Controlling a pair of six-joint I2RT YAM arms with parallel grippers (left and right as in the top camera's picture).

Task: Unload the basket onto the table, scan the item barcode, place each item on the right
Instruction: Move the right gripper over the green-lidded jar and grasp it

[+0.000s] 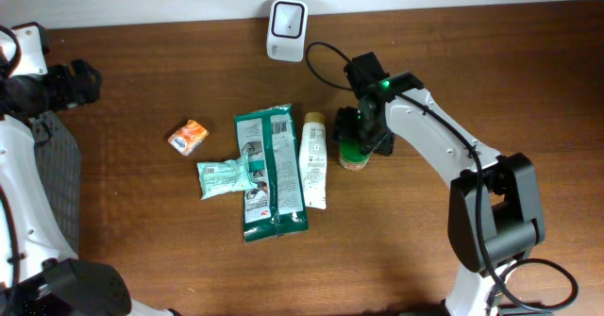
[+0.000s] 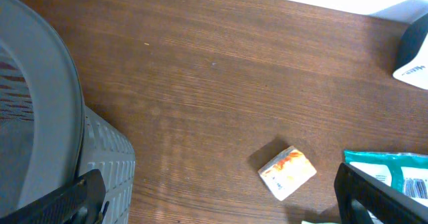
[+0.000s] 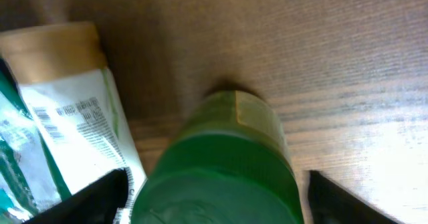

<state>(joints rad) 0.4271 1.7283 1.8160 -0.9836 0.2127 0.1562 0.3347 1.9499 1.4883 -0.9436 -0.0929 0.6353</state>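
Note:
A small jar with a green lid [image 1: 356, 152] stands upright on the wooden table, right of the white tube [image 1: 313, 158]. My right gripper [image 1: 364, 133] is down over the jar, a finger on each side of the lid [image 3: 221, 184]. In the right wrist view the gripper [image 3: 217, 197] is open, and bare table shows between the right finger [image 3: 341, 200] and the lid. The white barcode scanner [image 1: 286, 28] stands at the table's back edge. My left gripper [image 1: 80, 80] is open and empty at the far left, away from the items.
A green pouch [image 1: 271, 170], a pale wipes pack [image 1: 225, 177] and a small orange-and-white packet [image 1: 189, 137] lie left of the tube. The left wrist view shows that packet [image 2: 287, 172], the scanner [image 2: 414, 57] and a grey basket [image 2: 40, 117]. The right arm's black cable [image 1: 326, 61] loops near its gripper.

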